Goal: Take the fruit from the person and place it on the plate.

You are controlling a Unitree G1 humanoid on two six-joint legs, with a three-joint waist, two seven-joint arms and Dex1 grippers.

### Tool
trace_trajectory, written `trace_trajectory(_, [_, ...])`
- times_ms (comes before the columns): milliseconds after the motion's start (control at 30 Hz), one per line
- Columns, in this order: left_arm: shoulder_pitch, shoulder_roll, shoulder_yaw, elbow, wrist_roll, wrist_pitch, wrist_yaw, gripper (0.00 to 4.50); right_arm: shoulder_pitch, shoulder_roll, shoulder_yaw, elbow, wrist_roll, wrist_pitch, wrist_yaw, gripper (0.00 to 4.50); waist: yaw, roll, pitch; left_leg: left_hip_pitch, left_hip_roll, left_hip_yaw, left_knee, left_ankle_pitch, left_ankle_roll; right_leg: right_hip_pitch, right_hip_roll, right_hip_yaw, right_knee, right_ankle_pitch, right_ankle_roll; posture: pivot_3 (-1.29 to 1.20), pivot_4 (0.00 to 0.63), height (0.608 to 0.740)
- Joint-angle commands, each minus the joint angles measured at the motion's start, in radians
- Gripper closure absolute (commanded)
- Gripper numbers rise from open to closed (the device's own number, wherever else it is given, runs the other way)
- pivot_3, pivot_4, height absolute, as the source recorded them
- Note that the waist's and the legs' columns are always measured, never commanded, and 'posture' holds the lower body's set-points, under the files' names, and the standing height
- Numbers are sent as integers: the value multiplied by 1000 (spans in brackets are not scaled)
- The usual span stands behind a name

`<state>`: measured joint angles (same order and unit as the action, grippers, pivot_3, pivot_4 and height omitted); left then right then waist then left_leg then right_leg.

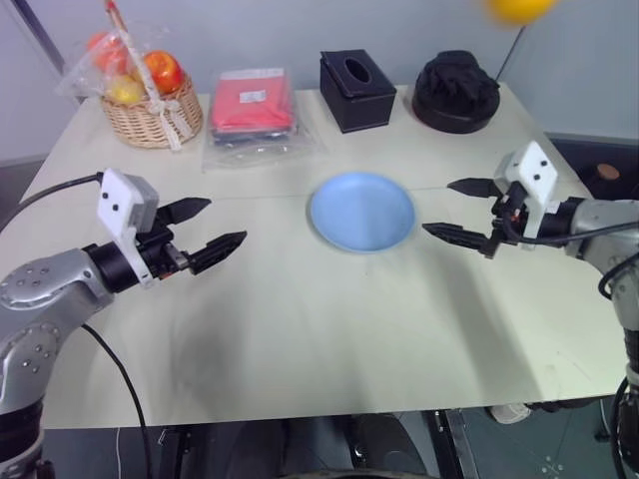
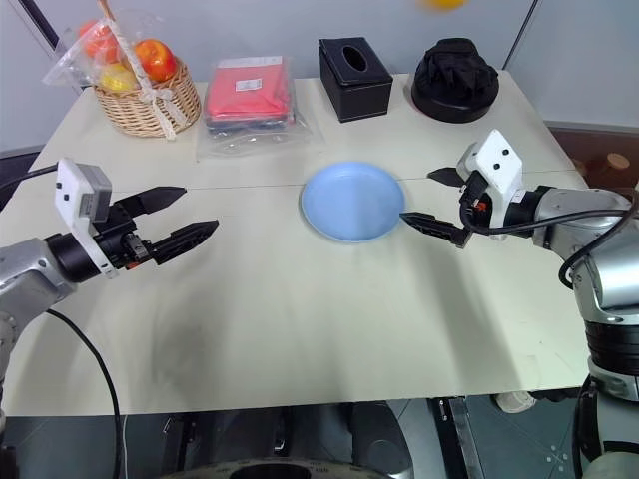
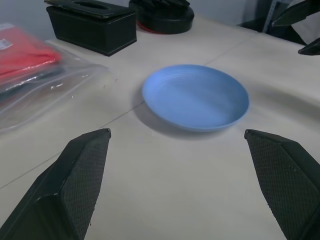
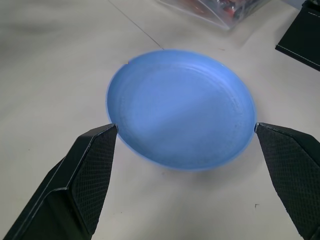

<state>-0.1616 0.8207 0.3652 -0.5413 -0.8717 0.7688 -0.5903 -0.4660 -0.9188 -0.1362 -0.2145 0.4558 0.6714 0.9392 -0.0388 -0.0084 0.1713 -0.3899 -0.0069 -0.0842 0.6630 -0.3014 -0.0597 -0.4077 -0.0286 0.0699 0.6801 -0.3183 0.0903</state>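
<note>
Left eye view shows the fruit [image 1: 517, 8] up at one o'clock, past the worktop [image 1: 300, 329], not handed over yet. My left fingers [image 1: 203, 231] wait spread wide at nine o'clock; my right fingers [image 1: 461, 212], also wide, wait at three o'clock. The plate [image 1: 361, 211] sits bare between them, ready.

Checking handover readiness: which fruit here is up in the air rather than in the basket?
The yellow-orange fruit at the far right edge above the table; the others sit wrapped in the wicker basket at the far left corner.
</note>
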Motion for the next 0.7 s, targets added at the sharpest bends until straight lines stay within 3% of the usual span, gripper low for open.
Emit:
trace_trajectory(33, [-14, -1, 2, -13, 3, -13, -2, 0, -19, 11, -47, -38, 26, 6, -31, 14, 0, 0, 0, 0, 0, 0, 0, 0, 0, 0, 0, 0, 0, 0, 0, 0, 150, 740])
trace_trajectory(333, [-28, -9, -12, -6, 15, -16, -4, 0, -208, 99, -190, -22, 251, 234, -167, 14, -1, 0, 0, 0, 0, 0, 0, 0, 0, -1, 0, 0, 1, 0, 0, 0, 150, 740])
trace_trajectory(600, [-55, -18, -36, 16, 30, -30, -13, 0, -163, 60, -242, -86, 412, 336, -133, 14, 7, 0, 0, 0, 0, 0, 0, 0, 0, 0, 0, 0, 0, 0, 0, 0, 150, 740])
trace_trajectory(700, [-81, -34, -39, 26, 19, -27, -11, 0, -146, 48, -225, -99, 400, 313, -131, 14, 7, 0, 0, 0, 0, 0, 0, 0, 0, 0, 0, 0, 0, 0, 0, 0, 150, 740])
